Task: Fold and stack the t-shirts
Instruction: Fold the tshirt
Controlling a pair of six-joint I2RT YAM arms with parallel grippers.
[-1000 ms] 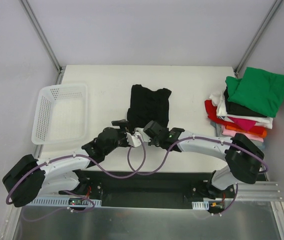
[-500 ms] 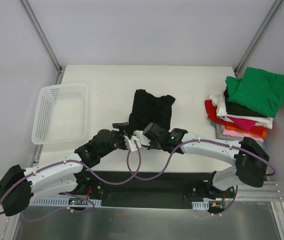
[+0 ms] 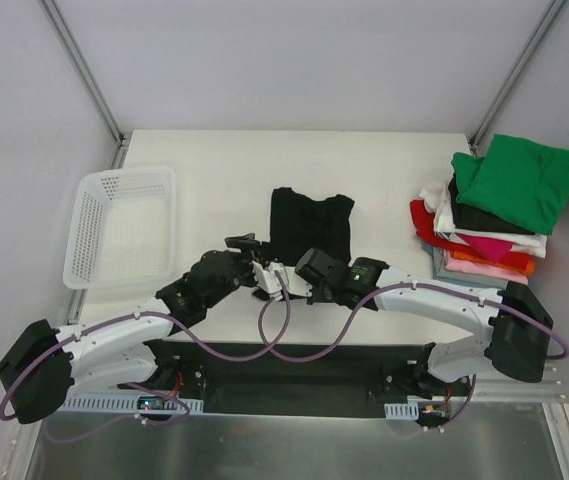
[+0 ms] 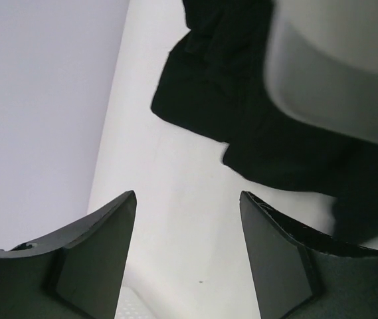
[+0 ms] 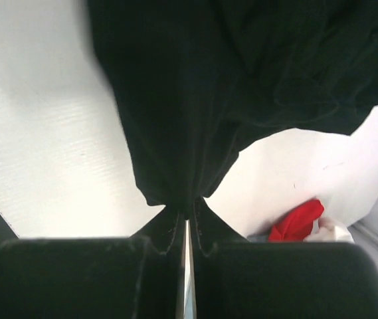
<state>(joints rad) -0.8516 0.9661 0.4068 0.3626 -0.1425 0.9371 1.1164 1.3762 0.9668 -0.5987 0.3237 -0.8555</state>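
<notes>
Matt black cloth t-shirt (image 3: 310,222)

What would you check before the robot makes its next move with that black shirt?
1. Right pincer shut on the black t-shirt edge: ok.
2. Left pincer gripping the shirt: not ok; it is open over bare table beside the cloth.
3. Shirt spread flat: not ok, bunched and creased.
4. Which face of the shirt is up: cannot tell.
5. Stack of folded shirts apart from both arms: ok, at the table's right edge.
6. Basket out of the way: ok, far left.
</notes>
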